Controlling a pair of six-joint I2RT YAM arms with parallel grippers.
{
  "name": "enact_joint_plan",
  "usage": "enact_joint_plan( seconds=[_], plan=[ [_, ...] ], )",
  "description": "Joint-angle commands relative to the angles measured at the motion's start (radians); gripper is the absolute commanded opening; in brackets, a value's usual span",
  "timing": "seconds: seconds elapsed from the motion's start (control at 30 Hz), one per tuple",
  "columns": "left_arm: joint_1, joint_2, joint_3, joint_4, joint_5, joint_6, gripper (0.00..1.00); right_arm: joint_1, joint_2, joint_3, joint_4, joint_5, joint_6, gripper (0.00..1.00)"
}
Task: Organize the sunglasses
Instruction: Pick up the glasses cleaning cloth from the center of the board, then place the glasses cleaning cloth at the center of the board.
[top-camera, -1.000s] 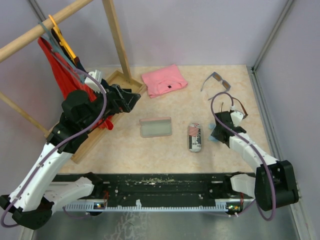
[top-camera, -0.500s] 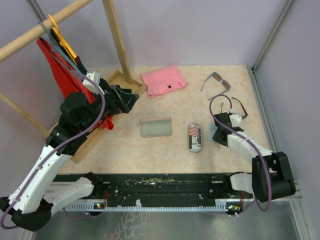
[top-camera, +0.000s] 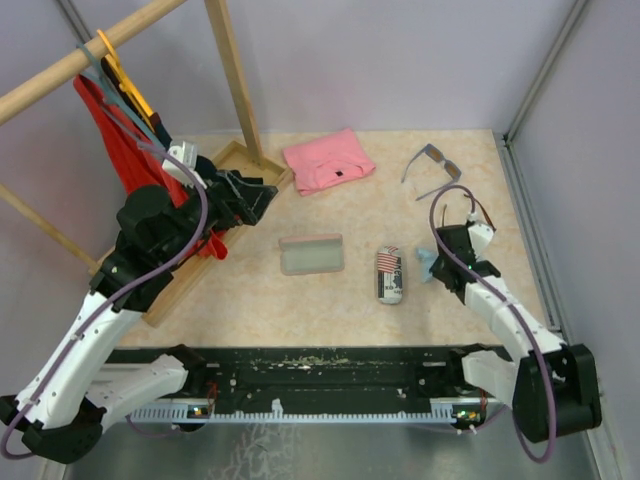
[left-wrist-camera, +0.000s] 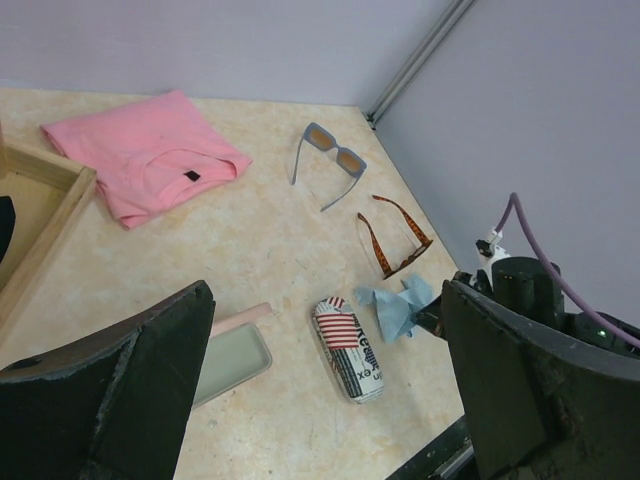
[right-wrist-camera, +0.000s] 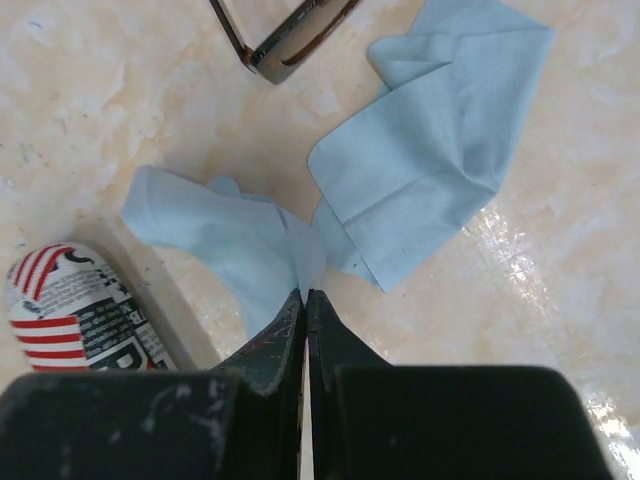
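The grey-blue sunglasses (top-camera: 432, 162) lie open at the back right and also show in the left wrist view (left-wrist-camera: 330, 160). The brown sunglasses (top-camera: 478, 212) lie just behind my right wrist, seen too in the left wrist view (left-wrist-camera: 395, 240); one arm shows in the right wrist view (right-wrist-camera: 290, 40). My right gripper (right-wrist-camera: 305, 295) is shut on a fold of crumpled light blue cloth (right-wrist-camera: 420, 170), low over the table (top-camera: 437, 265). My left gripper (left-wrist-camera: 320, 400) is open and empty, held high over the left side (top-camera: 262, 195).
A flag-patterned case (top-camera: 389, 274) lies closed left of the cloth. An open pink case (top-camera: 311, 254) lies mid-table. A pink folded garment (top-camera: 328, 160) lies at the back. A wooden rack with red clothes (top-camera: 120, 140) and a wooden tray (top-camera: 235, 155) stand left.
My right wrist has barely moved, jaws still at the blue cloth. My left arm has barely moved.
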Motion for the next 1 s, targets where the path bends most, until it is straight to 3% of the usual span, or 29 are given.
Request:
enact_joint_plan(
  seconds=[0.0, 0.2, 0.47, 0.73, 0.97],
  plan=[
    [0.003, 0.010, 0.025, 0.026, 0.008, 0.013, 1.00, -0.005, -0.128, 0.037, -0.028, 0.030, -0.016, 0.00],
    [0.003, -0.014, 0.010, 0.041, 0.008, 0.010, 1.00, -0.005, -0.256, 0.112, -0.074, 0.006, -0.087, 0.00],
    [0.003, -0.018, 0.019, 0.050, 0.021, 0.005, 1.00, 0.018, -0.301, 0.190, 0.000, -0.386, -0.228, 0.00],
    [0.003, -0.064, -0.012, 0.003, -0.037, 0.037, 1.00, 0.238, -0.278, 0.287, 0.015, -0.569, -0.265, 0.00],
    [0.003, -0.135, -0.073, -0.093, -0.075, 0.053, 1.00, 0.535, -0.218, 0.365, 0.046, -0.439, -0.182, 0.00]
  ],
)
